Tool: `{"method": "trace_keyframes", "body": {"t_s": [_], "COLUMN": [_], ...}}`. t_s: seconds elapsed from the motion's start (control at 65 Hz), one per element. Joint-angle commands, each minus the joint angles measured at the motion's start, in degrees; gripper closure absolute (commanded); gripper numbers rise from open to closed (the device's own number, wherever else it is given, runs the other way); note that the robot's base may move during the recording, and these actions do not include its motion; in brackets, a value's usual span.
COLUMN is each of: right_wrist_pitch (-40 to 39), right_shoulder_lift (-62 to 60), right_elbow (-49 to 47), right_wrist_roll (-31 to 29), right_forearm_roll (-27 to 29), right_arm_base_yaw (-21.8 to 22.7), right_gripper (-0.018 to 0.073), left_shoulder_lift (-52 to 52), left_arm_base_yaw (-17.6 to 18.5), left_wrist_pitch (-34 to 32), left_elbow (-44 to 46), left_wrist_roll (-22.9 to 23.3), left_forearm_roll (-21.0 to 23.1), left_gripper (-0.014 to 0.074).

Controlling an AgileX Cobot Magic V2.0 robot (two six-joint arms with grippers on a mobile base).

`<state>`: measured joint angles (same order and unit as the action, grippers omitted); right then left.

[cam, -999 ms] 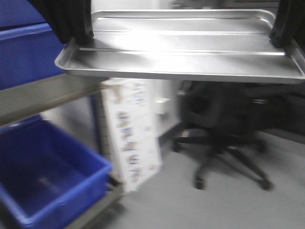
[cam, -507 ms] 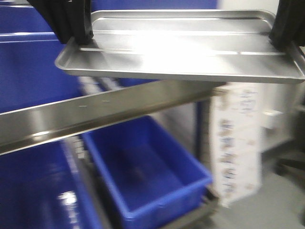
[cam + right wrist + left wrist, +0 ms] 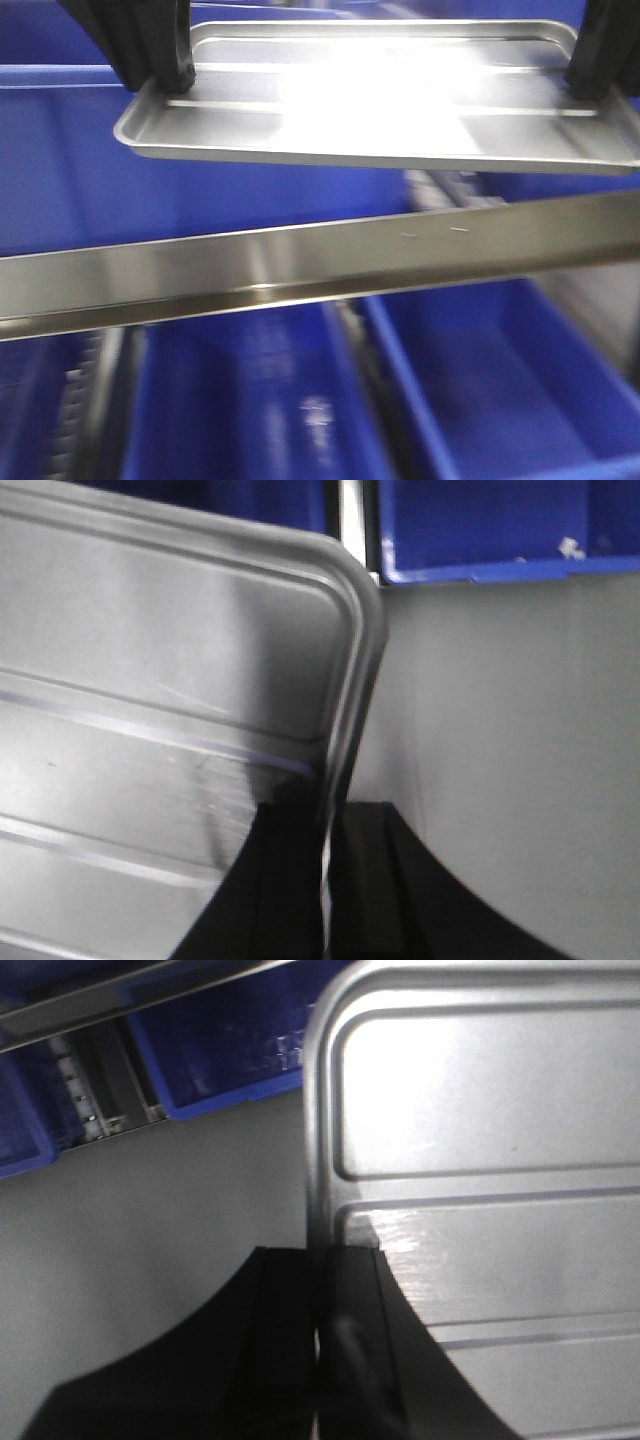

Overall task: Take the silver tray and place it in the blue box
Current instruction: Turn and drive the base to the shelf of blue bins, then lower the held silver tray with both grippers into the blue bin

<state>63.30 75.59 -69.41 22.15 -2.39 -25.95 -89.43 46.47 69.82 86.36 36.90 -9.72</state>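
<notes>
The silver tray [image 3: 380, 110] hangs level at the top of the front view, shiny, with two long ribs across its floor. My left gripper [image 3: 170, 80] is shut on its left rim and my right gripper [image 3: 590, 85] on its right rim. In the left wrist view the gripper [image 3: 322, 1260] pinches the rim of the tray [image 3: 480, 1110]. In the right wrist view the gripper [image 3: 330, 810] pinches the rim of the tray [image 3: 150, 630]. A tall blue wall [image 3: 70, 170] stands behind and below the tray. I cannot tell whether it is the blue box.
A steel shelf rail [image 3: 320, 260] crosses the front view under the tray. Blue bins sit below it at the right [image 3: 500, 380] and middle [image 3: 240, 400]. The wrist views show grey floor [image 3: 150, 1210] and blue bin edges [image 3: 220, 1050] [image 3: 480, 520].
The front view has swung left: the office chair and the cardboard box slid out to the right, and the rack of blue bins now fills it. The tray stays gripped at both ends.
</notes>
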Motion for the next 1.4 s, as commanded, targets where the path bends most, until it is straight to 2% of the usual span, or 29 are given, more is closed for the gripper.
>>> {"method": "trace_keyframes", "body": {"t_s": [0.0,1.384], "right_wrist_pitch": [-1.0,-1.0], "right_shoulder_lift": [-1.9,-1.9], "right_elbow": [-2.0,-2.0], "right_wrist_roll": [-1.8,-1.8], "right_forearm_roll": [-2.1,-2.1], "right_arm_base_yaw": [-0.1,-0.1], "right_gripper": [0.0501,0.0501], "left_shoulder_lift": [2.3,2.3], "left_arm_base_yaw": [0.2,0.2], "left_wrist_pitch": [0.0,0.0], "left_elbow": [1.3,1.3], "left_wrist_roll": [-1.1,-1.1], "left_forearm_roll": [-2.2,-2.2], "left_gripper": [0.0701,0.0701]}}
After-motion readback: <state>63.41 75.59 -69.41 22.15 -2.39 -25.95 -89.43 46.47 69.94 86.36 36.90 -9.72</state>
